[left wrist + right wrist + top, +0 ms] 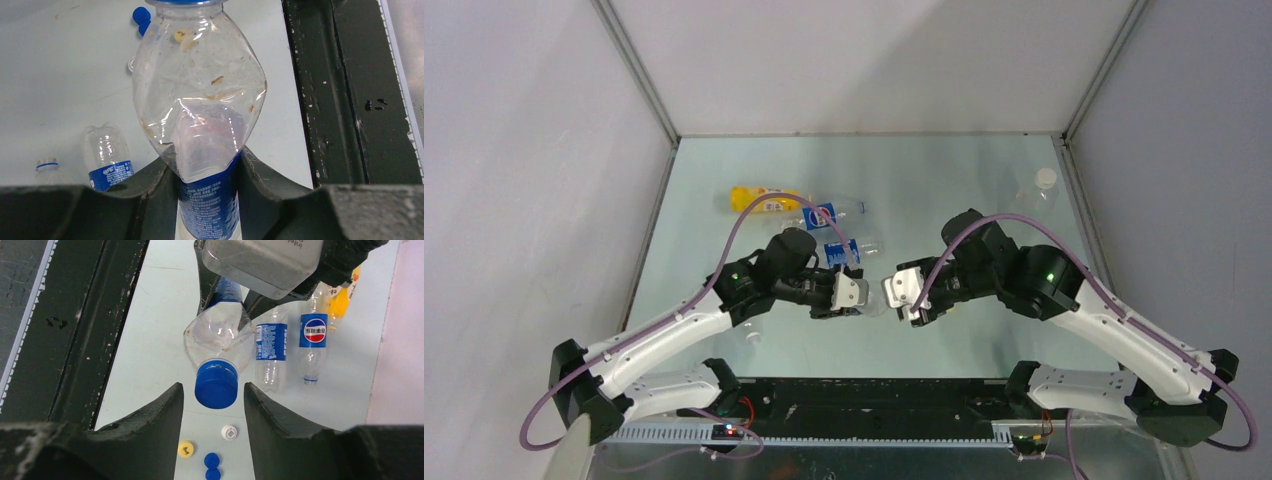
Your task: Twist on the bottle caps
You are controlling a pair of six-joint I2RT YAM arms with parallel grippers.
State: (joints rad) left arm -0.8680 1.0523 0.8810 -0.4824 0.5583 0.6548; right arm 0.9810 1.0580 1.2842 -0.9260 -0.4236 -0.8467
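My left gripper (pixel 205 162) is shut on a clear bottle (pixel 200 90) at its blue label and holds it tilted above the table, neck up toward the right arm. A blue cap (pixel 216 385) sits on its neck. My right gripper (pixel 214 392) is open, one finger on each side of that cap, with a gap on both sides. In the top view the two grippers, left (pixel 856 294) and right (pixel 894 292), face each other near the table's front middle. Loose on the table under the bottle lie a yellow cap (pixel 185 448), a white cap (pixel 229 432) and two blue caps (pixel 212 460).
A blue-labelled bottle (pixel 271 347), a Pepsi bottle (pixel 314 340) and a yellow-orange bottle (pixel 759 200) lie behind the left arm. A clear bottle with a white cap (pixel 1039 190) stands at the far right. The black base rail (pixel 874 395) runs along the near edge.
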